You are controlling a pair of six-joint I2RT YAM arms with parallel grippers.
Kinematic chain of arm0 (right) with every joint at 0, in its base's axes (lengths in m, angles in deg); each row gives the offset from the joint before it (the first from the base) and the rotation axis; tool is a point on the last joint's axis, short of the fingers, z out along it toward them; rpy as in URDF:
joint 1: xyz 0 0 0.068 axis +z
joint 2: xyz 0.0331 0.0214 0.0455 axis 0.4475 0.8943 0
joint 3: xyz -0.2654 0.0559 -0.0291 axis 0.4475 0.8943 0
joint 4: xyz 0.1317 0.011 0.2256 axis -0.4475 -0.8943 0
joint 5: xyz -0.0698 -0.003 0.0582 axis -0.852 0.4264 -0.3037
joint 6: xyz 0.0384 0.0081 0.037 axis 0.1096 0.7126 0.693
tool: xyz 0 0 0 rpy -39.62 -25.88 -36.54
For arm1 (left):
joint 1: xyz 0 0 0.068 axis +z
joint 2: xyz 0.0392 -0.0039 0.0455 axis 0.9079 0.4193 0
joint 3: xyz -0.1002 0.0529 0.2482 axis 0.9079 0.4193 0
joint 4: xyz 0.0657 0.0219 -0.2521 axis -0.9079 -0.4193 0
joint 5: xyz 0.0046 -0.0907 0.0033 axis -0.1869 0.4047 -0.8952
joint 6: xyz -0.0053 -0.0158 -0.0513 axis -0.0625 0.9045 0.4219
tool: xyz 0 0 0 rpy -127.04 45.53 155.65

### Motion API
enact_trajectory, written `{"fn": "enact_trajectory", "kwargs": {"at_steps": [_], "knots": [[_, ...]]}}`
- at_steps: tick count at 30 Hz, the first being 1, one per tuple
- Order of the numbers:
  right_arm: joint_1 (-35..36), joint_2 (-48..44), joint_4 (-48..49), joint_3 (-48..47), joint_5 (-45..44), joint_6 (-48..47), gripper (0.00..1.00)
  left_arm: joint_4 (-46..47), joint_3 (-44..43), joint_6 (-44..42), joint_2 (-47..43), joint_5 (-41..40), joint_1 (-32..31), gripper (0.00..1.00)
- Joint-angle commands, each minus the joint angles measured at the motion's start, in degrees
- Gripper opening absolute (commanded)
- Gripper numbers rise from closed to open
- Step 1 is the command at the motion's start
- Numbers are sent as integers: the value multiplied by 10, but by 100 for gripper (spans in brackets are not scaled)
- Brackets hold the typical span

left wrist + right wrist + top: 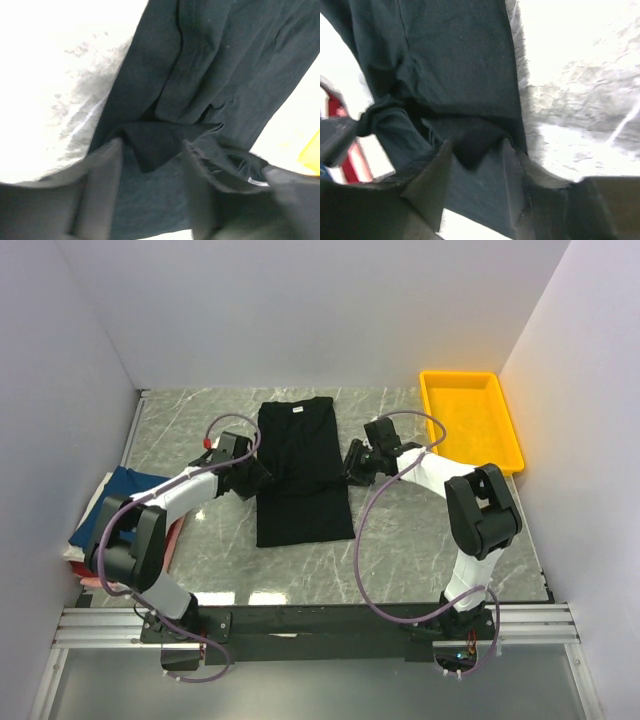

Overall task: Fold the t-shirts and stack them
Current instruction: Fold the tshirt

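Black t-shirt, narrowed to a long strip with its sleeves turned in, lies mid-bench. Left tool and right tool flank its long edges at mid-length. Each has its jaws parted around a loose tuck of cloth, a symmetrical placing that probably keeps the next fold square. Folded shirts are stacked well to its left.

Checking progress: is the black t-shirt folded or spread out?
Partly folded: the black t-shirt lies as a long narrow strip with no sleeves sticking out, and it is not yet folded crosswise.
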Motion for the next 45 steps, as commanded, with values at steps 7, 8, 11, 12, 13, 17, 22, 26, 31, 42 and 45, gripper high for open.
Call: {"fn": "enact_trajectory", "kwargs": {"at_steps": [7, 8, 11, 12, 13, 17, 22, 26, 31, 42, 45], "knots": [[16, -125, -18, 28, -60, -47, 58, -55, -13, -88, -144, 5, -2, 64], [24, -131, -19, 38, -69, -48, 58, -51, -8, -87, -148, 5, -12, 61], [61, -131, -17, 41, -92, -52, 56, -48, -4, -71, -127, 4, -62, 39], [69, -118, -16, 33, -92, -56, 55, -28, 1, -67, -116, 7, -78, 20], [75, -108, -17, 26, -90, -57, 54, -21, 2, -61, -104, 17, -82, 10], [89, -67, -32, -4, -87, -65, 50, -5, -14, -58, -26, 38, -95, 1], [87, -8, -41, -44, -79, -77, 49, -20, -62, -63, 44, 21, -90, 1], [81, 43, -66, -101, -80, -83, 46, -22, -93, -68, 80, 18, -73, 1], [55, 83, -71, -129, -71, -77, 45, -34, -124, -76, 114, 14, -35, 1], [39, 122, -82, -145, -71, -86, 46, -23, -138, -97, 170, 14, 6, 9], [33, 109, -78, -132, -72, -84, 46, -12, -137, -110, 139, 24, 9, 21]]}}
